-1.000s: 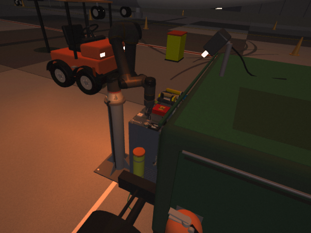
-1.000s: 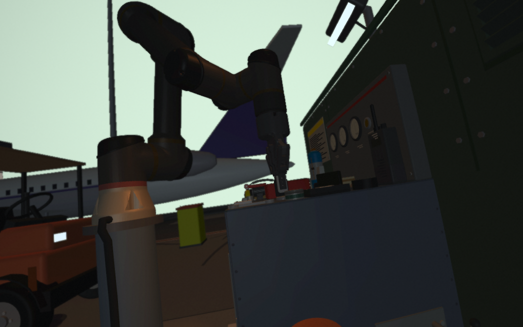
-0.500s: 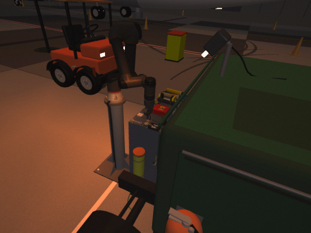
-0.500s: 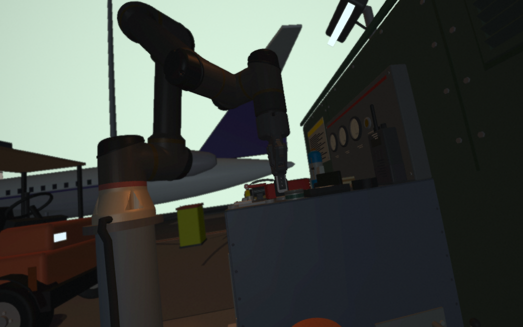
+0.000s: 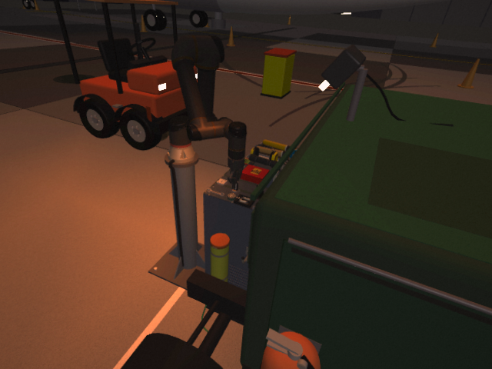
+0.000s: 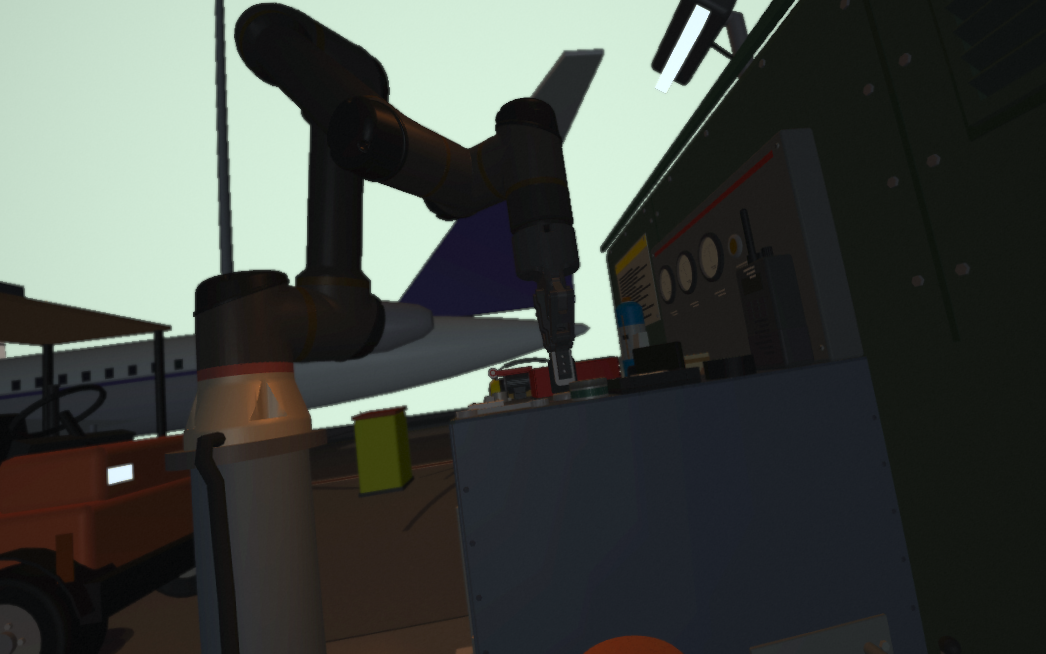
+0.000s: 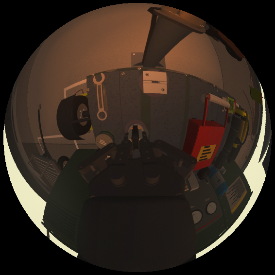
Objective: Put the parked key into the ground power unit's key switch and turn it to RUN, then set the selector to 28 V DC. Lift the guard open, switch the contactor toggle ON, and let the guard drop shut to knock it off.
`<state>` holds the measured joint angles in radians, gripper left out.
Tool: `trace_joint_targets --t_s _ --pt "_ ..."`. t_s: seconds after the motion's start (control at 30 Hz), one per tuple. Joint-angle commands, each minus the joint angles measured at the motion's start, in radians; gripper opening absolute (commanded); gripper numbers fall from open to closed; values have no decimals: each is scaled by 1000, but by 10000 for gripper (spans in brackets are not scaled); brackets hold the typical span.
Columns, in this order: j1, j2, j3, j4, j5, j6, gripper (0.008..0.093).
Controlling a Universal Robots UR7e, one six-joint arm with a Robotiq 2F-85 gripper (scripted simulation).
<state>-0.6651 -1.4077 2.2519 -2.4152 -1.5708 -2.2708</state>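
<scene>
The key (image 7: 135,143) stands upright between my fingers, its lower end at the round key switch (image 7: 135,128) on the panel top of the ground power unit. A round selector knob (image 7: 104,139) sits just left of the switch in the wrist camera. The red guard (image 7: 205,143) with its yellow label stands to the right, and its wire handle reaches up to a white bar. The toggle under the guard is hidden. My gripper (image 7: 136,139) (image 6: 561,372) (image 5: 234,183) points straight down over the switch and is closed on the key.
The pale key park plate (image 7: 155,82) sits at the far panel edge. A wrench outline (image 7: 100,96) marks the panel's left side. Yellow and black cylinders (image 5: 270,151) lie beyond the guard. The gauge panel (image 6: 694,270) with a radio (image 6: 760,308) rises behind.
</scene>
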Motion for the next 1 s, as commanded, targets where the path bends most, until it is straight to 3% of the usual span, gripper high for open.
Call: trace_joint_targets --t_s 0.0,0.63,0.9,0.97 --pt "0 -1 0 0 0 0 80" --pt "0 -1 -1 0 0 0 88" --pt "0 -1 -1 0 0 0 355" --pt "0 -1 -1 0 0 0 360"
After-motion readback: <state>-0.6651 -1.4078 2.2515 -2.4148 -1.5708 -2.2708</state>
